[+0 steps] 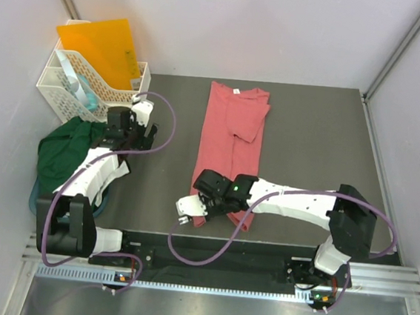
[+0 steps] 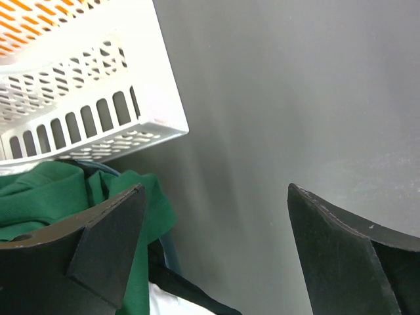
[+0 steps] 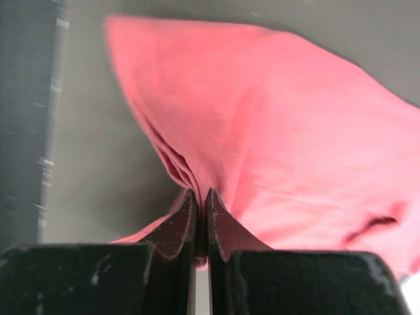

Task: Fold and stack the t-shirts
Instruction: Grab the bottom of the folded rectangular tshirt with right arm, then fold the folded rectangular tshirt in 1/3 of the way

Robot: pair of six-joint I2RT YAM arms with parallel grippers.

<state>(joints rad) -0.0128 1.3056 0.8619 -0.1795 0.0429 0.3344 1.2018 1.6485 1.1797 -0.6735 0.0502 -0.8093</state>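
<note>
The salmon-pink t-shirt [image 1: 230, 141] is lying in the middle of the counter [image 1: 316, 138]. It is already narrowed into a long strip, with its sleeves turned inward and the small white neck label at the far end. The right gripper [image 3: 201, 213] is biting the near hem of it. Its jaws are pressed tight on several layers of cloth, which are peaking into a ridge at the pinch.

Judging from this, the lengthwise folds are done and the crosswise fold, near hem toward the collar, is only just getting under way.

The dark green t-shirt [image 1: 66, 144] is sitting crumpled at the left edge of the counter, just in front of the white basket [image 1: 57, 83] that is holding the orange folder [image 1: 102, 43]. It is showing no fold at all, and part of it is hidden under the left arm.

The left gripper [image 2: 216, 190] is hanging wide open and holding nothing, over bare counter just beside the green cloth and the basket's corner.

So roughly half of one shirt is looking finished. The second shirt is waiting to be spread and folded, and nothing is stacked yet.
</note>
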